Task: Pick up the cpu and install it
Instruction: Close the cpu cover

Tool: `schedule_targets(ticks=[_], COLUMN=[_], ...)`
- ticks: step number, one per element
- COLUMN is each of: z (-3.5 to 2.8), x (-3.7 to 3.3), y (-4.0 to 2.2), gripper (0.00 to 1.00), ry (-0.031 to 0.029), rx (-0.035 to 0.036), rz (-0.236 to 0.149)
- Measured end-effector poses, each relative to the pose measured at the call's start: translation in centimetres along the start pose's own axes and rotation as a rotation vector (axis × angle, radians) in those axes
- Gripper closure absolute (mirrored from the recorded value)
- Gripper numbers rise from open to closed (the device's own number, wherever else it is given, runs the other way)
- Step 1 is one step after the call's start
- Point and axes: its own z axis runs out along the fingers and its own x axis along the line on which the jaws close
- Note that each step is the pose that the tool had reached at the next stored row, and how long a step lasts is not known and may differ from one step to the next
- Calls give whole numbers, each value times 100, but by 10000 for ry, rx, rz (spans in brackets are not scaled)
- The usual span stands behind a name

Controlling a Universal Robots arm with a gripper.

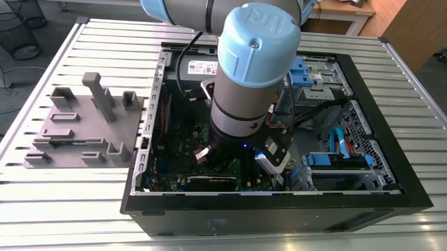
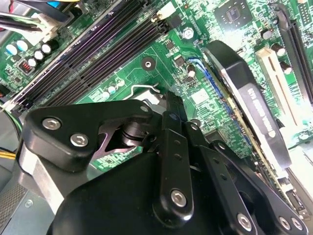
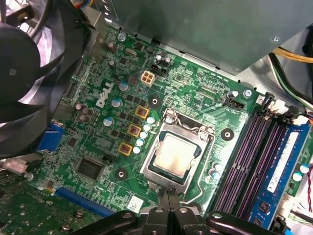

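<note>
The cpu (image 3: 173,155), a flat silvery square, lies inside the silver-framed socket (image 3: 207,147) on the green motherboard (image 3: 98,142) in the first wrist view. My gripper (image 3: 168,192) is just beside the socket's edge, its two black fingertips pressed together with nothing between them. The fingers' linkages (image 2: 171,147) show over the board in the second wrist view, where the cpu is hidden behind them. In the exterior view, the arm (image 1: 244,78) reaches down into the open computer case (image 1: 279,204).
Dark memory slots (image 3: 254,161) and a blue memory stick (image 3: 281,166) run beside the socket. A black fan (image 3: 24,73) stands at the board's other end. An expansion card (image 2: 249,107) lies close by. A grey fixture plate (image 1: 77,125) sits at the exterior view's left.
</note>
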Motion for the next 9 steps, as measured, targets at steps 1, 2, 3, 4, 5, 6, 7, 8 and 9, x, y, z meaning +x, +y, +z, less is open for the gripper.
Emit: schedule_targets(ticks=[1,2,3,4,5,6,7,8,9], z=[3,6,14,23,35,50,62,65,64], x=[1,1,0,0,0,-1,-1,0,0], y=[0,0,0,-1,-2,-3,-3,-4,-4], gripper=[89,89,89,89,89,89,89,89,89], ry=[1,1,-2,-1,-1,-1,0,1,1], rx=[2,2,0,0,1,0,1,2,3], rz=[1,2,2,2,2,2,2,2,2])
